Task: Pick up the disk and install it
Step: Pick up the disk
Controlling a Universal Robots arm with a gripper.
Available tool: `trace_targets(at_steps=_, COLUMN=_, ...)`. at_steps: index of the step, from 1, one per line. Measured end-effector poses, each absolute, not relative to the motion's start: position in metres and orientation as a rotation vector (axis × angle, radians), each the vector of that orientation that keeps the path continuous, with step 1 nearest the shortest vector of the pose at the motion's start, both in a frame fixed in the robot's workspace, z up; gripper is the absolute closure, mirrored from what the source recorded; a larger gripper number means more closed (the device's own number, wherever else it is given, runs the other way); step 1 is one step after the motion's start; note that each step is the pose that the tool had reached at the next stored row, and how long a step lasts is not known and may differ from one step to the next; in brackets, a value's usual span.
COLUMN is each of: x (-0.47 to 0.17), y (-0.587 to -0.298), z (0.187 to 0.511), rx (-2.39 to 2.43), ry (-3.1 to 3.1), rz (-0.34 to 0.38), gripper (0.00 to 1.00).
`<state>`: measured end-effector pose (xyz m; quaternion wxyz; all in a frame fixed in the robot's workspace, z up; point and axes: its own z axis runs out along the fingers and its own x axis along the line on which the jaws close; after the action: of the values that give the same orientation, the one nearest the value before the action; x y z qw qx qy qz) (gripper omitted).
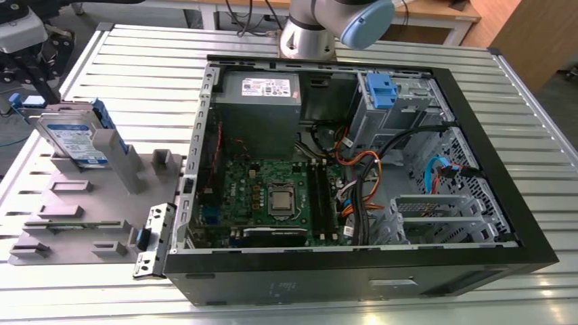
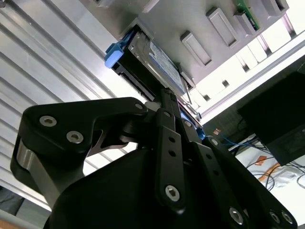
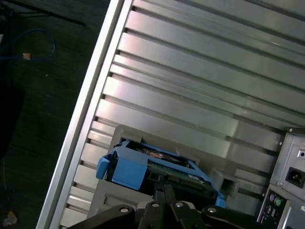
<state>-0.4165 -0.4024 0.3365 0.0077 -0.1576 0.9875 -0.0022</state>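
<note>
one disk [image 1: 77, 139] — standing on edge, tilted

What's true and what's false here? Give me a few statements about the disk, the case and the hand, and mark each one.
1. The disk stands in the grey fixture, outside the case. True.
2. The case is closed on top. False: it is open, and the motherboard shows.
3. The hand is close to the disk's blue carrier. True.
4. The fixture lies on the exterior view's right of the case. False: it lies on the left.
5. The disk sits in the case's drive bay. False: it sits in the fixture.
</note>
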Motion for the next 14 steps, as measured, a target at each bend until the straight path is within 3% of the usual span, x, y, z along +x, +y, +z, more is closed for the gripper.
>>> trace_targets(at_steps=14, x=-0.4165, y=-0.4024, z=0.3364, rx=-0.562, ry=3.075, rz=-0.006, gripper=0.89)
